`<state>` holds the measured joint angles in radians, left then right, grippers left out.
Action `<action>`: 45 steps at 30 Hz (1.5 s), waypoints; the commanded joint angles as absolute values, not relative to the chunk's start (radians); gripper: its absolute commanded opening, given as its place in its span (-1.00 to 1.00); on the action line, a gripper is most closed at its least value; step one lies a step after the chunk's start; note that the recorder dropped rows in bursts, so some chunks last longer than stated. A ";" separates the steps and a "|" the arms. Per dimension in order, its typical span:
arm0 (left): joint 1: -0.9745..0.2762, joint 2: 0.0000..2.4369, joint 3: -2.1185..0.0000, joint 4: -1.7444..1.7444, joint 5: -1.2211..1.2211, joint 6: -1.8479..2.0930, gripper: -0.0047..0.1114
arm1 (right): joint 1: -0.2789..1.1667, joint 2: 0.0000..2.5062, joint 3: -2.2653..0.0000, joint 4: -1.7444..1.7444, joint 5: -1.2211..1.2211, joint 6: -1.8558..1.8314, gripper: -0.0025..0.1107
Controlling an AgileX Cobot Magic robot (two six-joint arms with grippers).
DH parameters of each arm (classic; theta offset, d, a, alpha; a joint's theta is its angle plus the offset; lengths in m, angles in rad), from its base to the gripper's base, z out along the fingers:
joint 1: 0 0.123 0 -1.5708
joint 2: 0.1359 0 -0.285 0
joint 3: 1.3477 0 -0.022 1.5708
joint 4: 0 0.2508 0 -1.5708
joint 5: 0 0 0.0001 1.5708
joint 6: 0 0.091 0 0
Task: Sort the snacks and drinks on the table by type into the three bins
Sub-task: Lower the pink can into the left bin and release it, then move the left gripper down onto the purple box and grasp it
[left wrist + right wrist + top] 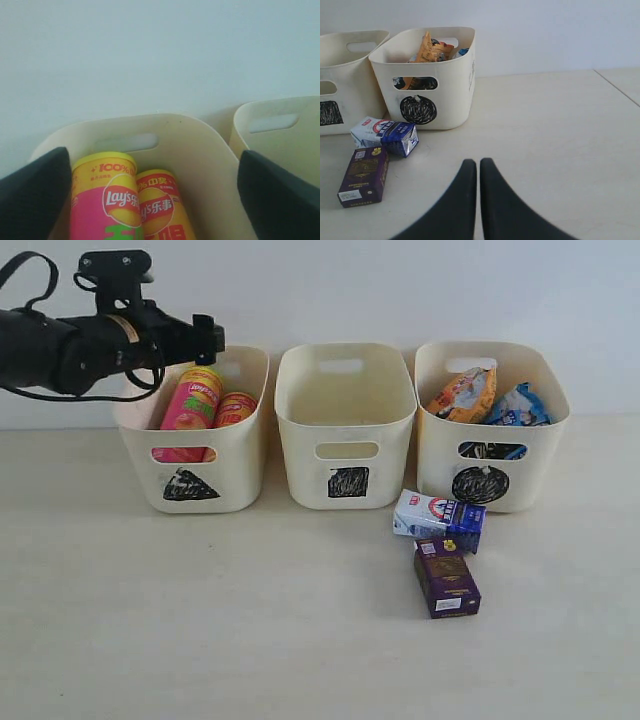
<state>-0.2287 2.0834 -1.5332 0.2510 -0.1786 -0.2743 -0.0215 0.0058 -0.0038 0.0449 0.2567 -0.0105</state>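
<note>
Table (200,640): pale beige, three cream bins in a row along the back.

Triangle bin (235,475): pink chip tube (192,405) and yellow chip tube (235,408) stand upright in it, side by side.
Square bin (345,430): nothing visible inside.
Circle bin (440,455): orange packet (462,395) and blue packet (517,408) inside.

White-blue carton (438,517) lies on its side on the table just in front of the circle bin, long axis roughly along the bin row. Dark purple carton (447,578) lies flat just in front of that, long axis pointing roughly at the bins. Can't tell if the two touch.

Left gripper (208,338) hovers above the triangle bin, jaws spread wide, holding nothing; the tubes sit below and between its fingers.
Right gripper (478,162) is fully closed and empty, out of the exterior view. Its wrist view puts both cartons ahead of it on the table, off to one side.

Judgement: both cartons are on the right arm's side, well apart from the left gripper, so the right arm is nearer. The square bin looks like their target. The right jaws need to open first and close across a carton's short side.

Count: 3 bins, 2 tubes, 2 packets, 2 cartons not yet binned.
</note>
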 commanded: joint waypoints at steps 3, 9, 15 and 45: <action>-0.229 1.969 -1.541 0.305 0.060 -0.259 -0.44 | -0.020 0.000 0.000 0.043 0.244 -0.007 -0.96; -0.229 1.885 -1.521 0.333 0.261 -0.176 -0.84 | -0.020 0.000 0.000 0.043 0.244 -0.007 -0.96; -0.234 1.772 -1.415 0.329 0.293 -0.174 -0.84 | -0.020 0.000 0.000 0.043 0.244 -0.007 -0.96; -0.696 1.593 -1.170 0.147 0.501 -0.135 -0.84 | -0.020 0.000 0.000 0.043 0.244 -0.007 -0.96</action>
<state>-0.6447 1.5973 -1.1784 0.1957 0.4918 -0.1394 -0.0215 0.0058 -0.0038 0.0427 0.2567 -0.0084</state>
